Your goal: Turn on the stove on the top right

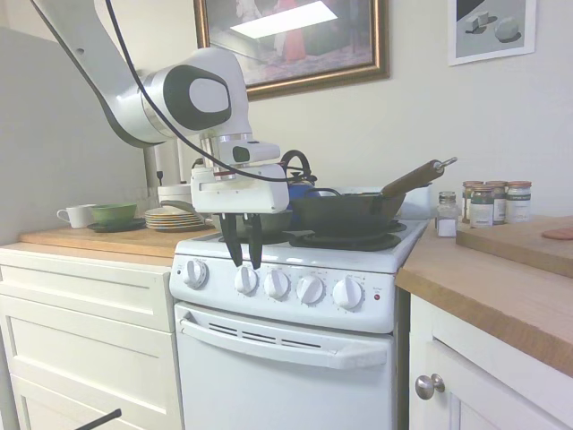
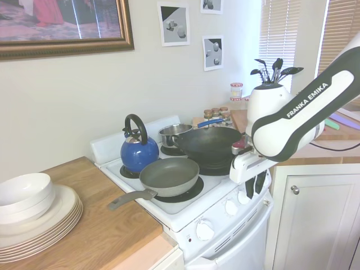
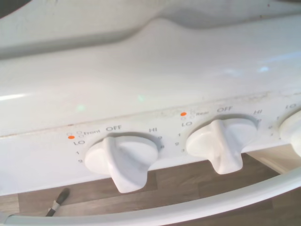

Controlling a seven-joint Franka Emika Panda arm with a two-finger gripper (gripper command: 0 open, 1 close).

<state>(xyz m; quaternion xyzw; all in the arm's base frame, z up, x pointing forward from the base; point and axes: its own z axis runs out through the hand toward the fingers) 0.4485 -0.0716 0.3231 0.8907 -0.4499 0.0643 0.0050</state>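
Wrist view showed two white knobs on the stove (image 1: 295, 287) panel, both pointers at OFF: one marked "Front" (image 3: 123, 160), one marked "Rear" (image 3: 221, 148), with a third knob's edge just in frame. No knob turned yet, as far as the print could be read.

First exterior view: hand (image 1: 242, 253) hung fingers-down just in front of the panel's top edge, tips right above the second knob (image 1: 246, 279) of five. Fingers stood narrow, close together, holding nothing; not touching any knob.

Red indicator light (image 1: 377, 296) sat well off to the far side of the row from the hand; could not tell whether lit.

On the burners behind the hand: black wok (image 2: 208, 143), grey frying pan (image 2: 169, 175), blue kettle (image 2: 139, 152), small steel pot (image 2: 175, 134).

Judgement: approach done, grip and twist both left. Which knob drives the top-right burner was not settled from these pictures; the "Rear" one seemed the nearer candidate.
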